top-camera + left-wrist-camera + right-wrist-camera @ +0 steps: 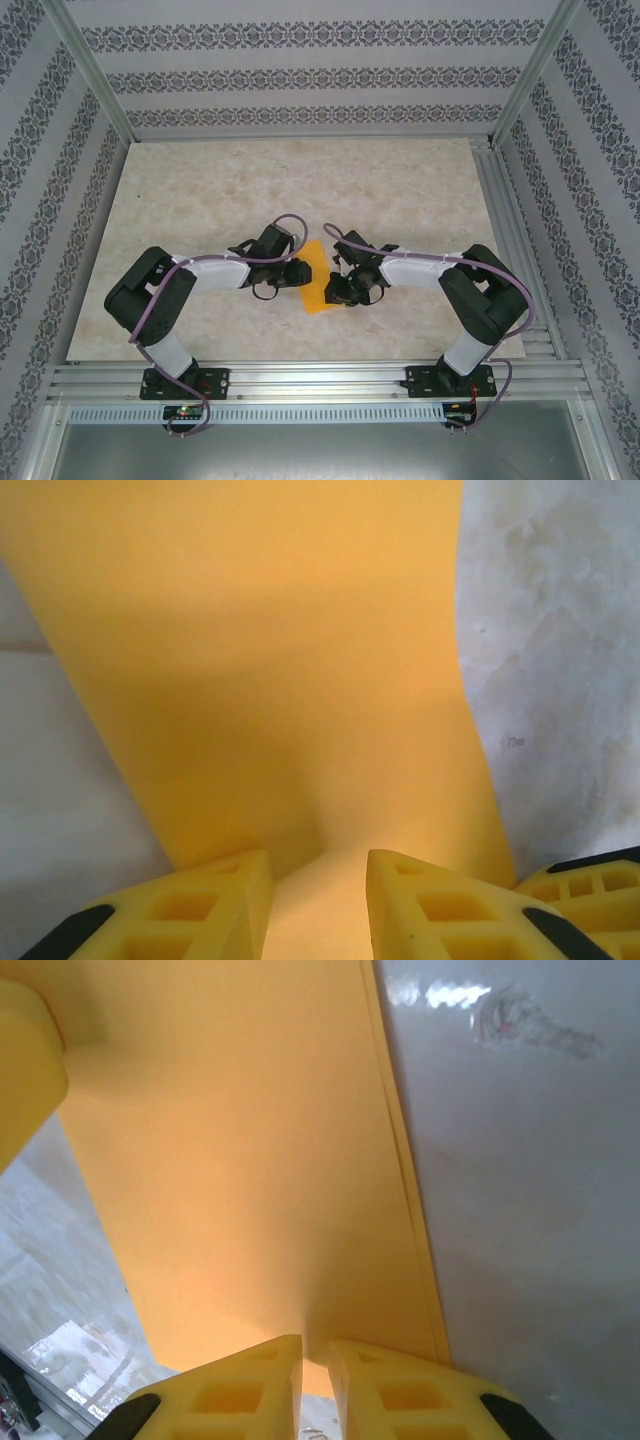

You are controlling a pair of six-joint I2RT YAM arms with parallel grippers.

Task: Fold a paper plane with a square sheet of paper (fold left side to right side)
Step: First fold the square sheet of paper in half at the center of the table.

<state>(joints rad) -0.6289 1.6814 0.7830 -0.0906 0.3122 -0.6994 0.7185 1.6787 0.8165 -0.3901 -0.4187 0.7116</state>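
Seen from above, two black and white robot arms reach inward from the near edge of a pale, marbled bench (200,190). They meet near its middle, and patterned walls enclose the bench on three sides.

Between the two arms lies the square sheet of paper (316,288). It is orange-yellow and shows from above as a narrow slanted strip, with its far end pointing away from the arm bases. The left gripper (299,274) is at the strip's left side and the right gripper (333,288) is at its right side. Both are so close to the paper that it is partly hidden by them.

The left wrist camera looks along the paper, which stretches away from the lens as a smooth, unmarked band over the bench. The left gripper's two yellow fingers (215,915) stand apart with a plain gap between them. The paper runs into that gap, but the fingers do not press on it. A further yellow finger juts in at the lower right corner of this view.

In the right wrist camera, the right gripper's yellow fingers (250,1390) are drawn almost together, pinching the near edge of the paper between their tips. Along the paper's right side two edges run one beside the other, so the sheet lies doubled there. The glossy bench reflects light beside it.
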